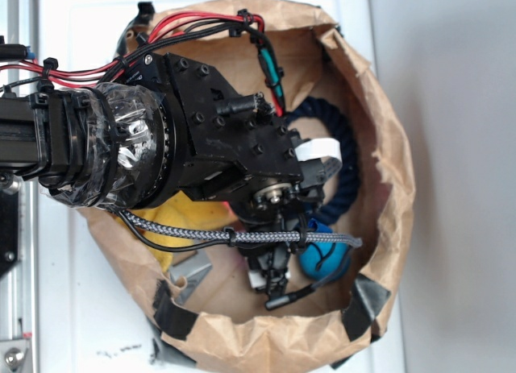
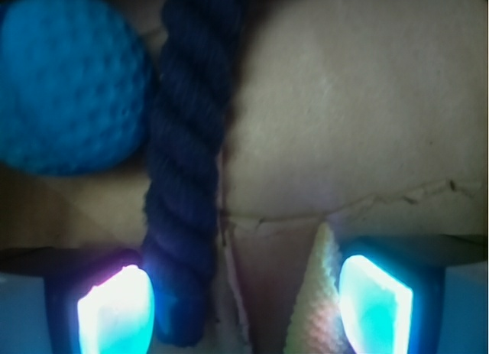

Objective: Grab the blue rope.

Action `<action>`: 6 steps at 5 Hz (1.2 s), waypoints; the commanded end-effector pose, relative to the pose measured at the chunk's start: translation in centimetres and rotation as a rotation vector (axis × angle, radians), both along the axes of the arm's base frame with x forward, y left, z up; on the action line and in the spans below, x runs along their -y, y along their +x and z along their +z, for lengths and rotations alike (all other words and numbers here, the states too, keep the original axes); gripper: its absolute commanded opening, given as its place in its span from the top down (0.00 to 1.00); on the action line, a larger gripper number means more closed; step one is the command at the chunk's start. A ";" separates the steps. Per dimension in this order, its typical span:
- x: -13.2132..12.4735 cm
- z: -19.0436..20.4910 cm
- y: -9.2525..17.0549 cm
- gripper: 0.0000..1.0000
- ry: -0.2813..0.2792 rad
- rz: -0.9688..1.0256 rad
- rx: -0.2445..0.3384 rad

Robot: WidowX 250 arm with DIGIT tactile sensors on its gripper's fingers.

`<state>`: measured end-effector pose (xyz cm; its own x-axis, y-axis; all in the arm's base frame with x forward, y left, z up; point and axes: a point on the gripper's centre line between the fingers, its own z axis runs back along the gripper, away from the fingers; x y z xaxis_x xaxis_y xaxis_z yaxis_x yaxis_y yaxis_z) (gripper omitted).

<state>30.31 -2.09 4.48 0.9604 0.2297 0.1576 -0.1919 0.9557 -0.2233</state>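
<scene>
The blue rope (image 2: 183, 178), thick twisted navy strands, runs down the wrist view's centre-left, just beside a knobbly turquoise ball (image 2: 72, 79). The gripper (image 2: 244, 304) jaws stand wide, rope end just inside the left pad. Crumpled brown paper bag (image 1: 395, 155) surrounds them.

Looks like a robotics lab setup: bare white surface (image 1: 81, 325), a metal rail (image 1: 16, 292) along the edge, exposed red wiring (image 1: 185, 22), and a taped-down brown paper bag (image 1: 387, 147) as a bin.

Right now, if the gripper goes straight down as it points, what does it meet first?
Probably the blue rope, lying just inside one finger of the open gripper; the rest of the gap is paper bag floor and a pale, knobbly object near the other finger. Depth unclear.
</scene>
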 end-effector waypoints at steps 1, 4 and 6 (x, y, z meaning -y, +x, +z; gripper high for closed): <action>1.1 2.0 2.0 0.00 0.001 0.018 0.064; 1.6 -2.2 4.3 0.00 0.073 0.012 0.028; 0.9 -0.5 3.7 1.00 0.044 0.003 0.061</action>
<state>33.52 -3.14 3.37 0.9550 0.2215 0.1974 -0.1848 0.9645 -0.1884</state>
